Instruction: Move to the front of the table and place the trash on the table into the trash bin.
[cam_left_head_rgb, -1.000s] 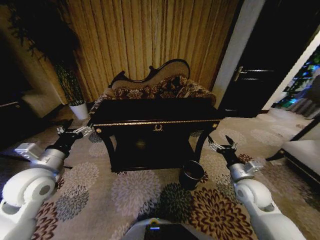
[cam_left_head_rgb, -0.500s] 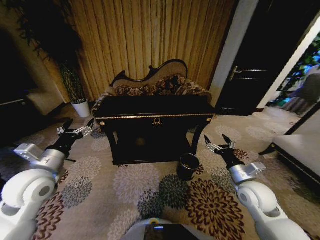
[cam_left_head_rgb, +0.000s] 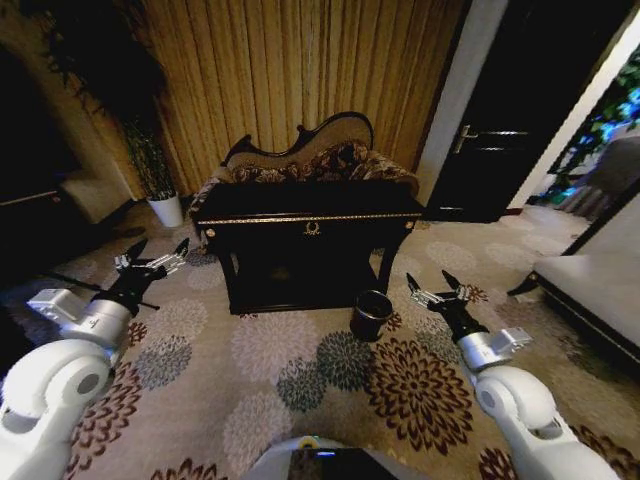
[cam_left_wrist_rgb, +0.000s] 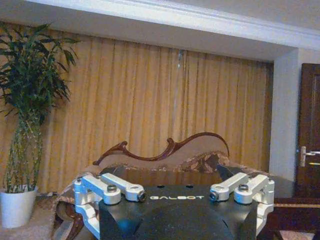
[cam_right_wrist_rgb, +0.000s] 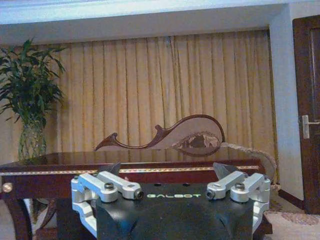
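The black table (cam_left_head_rgb: 310, 222) with gold trim stands in the middle of the head view, in front of a patterned sofa. Its glossy top is dark, and the trash on it is hidden from me. The small dark trash bin (cam_left_head_rgb: 371, 315) sits on the carpet by the table's front right leg. My left gripper (cam_left_head_rgb: 150, 262) is held open above the carpet, left of the table. My right gripper (cam_left_head_rgb: 432, 290) is open just right of the bin, with nothing between its fingers. In the right wrist view the table's edge (cam_right_wrist_rgb: 135, 170) runs behind that open right gripper (cam_right_wrist_rgb: 169, 170).
A sofa (cam_left_head_rgb: 305, 160) backs the table, with curtains behind it. A white plant pot (cam_left_head_rgb: 166, 210) stands at the far left, and a dark door (cam_left_head_rgb: 500, 120) is at the right. A pale seat (cam_left_head_rgb: 590, 300) lies at the right edge. Flowered carpet (cam_left_head_rgb: 330, 380) stretches between me and the table.
The whole picture has shifted: the table and bin now look smaller and sit higher, with more carpet in front. Both arms hold the same open pose.
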